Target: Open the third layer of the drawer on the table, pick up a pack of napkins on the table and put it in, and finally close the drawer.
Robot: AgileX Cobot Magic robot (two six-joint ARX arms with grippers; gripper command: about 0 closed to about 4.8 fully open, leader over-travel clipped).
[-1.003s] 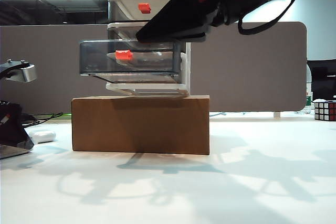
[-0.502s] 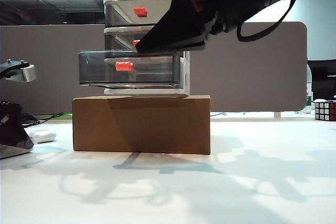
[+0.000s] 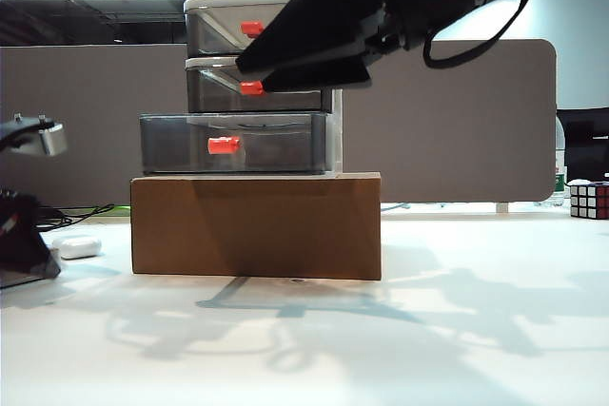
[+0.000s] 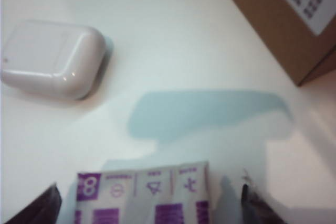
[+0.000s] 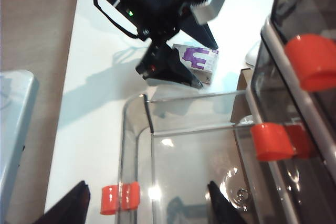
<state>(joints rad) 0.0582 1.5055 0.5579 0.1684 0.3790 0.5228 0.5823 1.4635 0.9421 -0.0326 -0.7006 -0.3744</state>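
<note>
We find the table (image 3: 495, 330) bearing a brown cardboard box (image 3: 255, 225), our landmark. The drawer (image 3: 262, 87) stands on top of the box, its third layer (image 3: 233, 144) pulled out toward the camera. The right gripper (image 3: 249, 71) hovers above the box, before the upper drawers, jaws parted and empty. Left of the box, the left gripper (image 5: 173, 72) stands wide open astride the pack of napkins (image 4: 144, 195), unclamped, beside a small white case (image 4: 51, 59).
</note>
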